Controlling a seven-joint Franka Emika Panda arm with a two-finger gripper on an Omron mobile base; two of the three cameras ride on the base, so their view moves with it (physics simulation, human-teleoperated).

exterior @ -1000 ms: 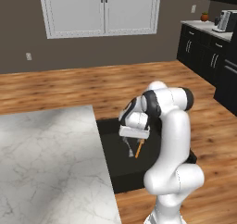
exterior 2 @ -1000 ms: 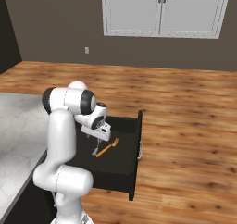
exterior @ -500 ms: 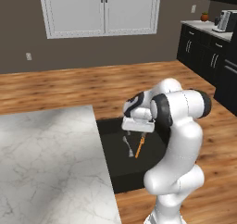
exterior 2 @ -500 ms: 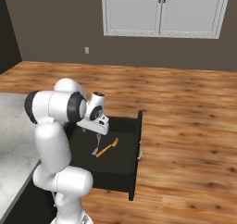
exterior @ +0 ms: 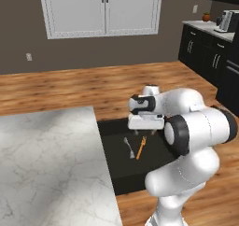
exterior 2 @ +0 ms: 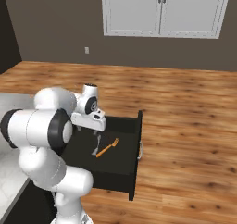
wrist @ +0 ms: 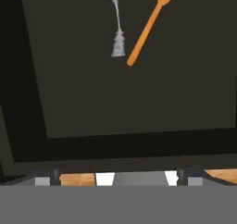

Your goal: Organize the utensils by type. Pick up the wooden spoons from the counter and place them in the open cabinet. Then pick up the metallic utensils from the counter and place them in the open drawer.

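The open drawer [exterior: 116, 173] sticks out beside the white marble counter [exterior: 46, 164]. On its black floor lie the two metallic utensils side by side, a silver-grey one [exterior: 127, 147] and an orange fork [exterior: 141, 147]. Both also appear in the right base view, silver [exterior 2: 96, 149] and orange [exterior 2: 107, 148]. My gripper [exterior: 144, 132] hangs open and empty over the drawer's near part, high up and drawn back from them. In the hand view the silver piece [wrist: 116, 33] and the fork [wrist: 148, 26] lie ahead of my gripper [wrist: 118, 173]. The wooden spoons and the open cabinet are out of view.
The drawer front with its silver handle [exterior 2: 139, 146] juts out over the wooden floor [exterior 2: 185, 126]. White double doors [exterior: 102, 10] stand in the far wall. Black base cabinets [exterior: 210, 52] with a counter and an appliance line the far right.
My hand has lifted off the drawer floor and drawn back from the utensils, and the arm's elbow has swung round. Both utensils stay lying in the drawer.
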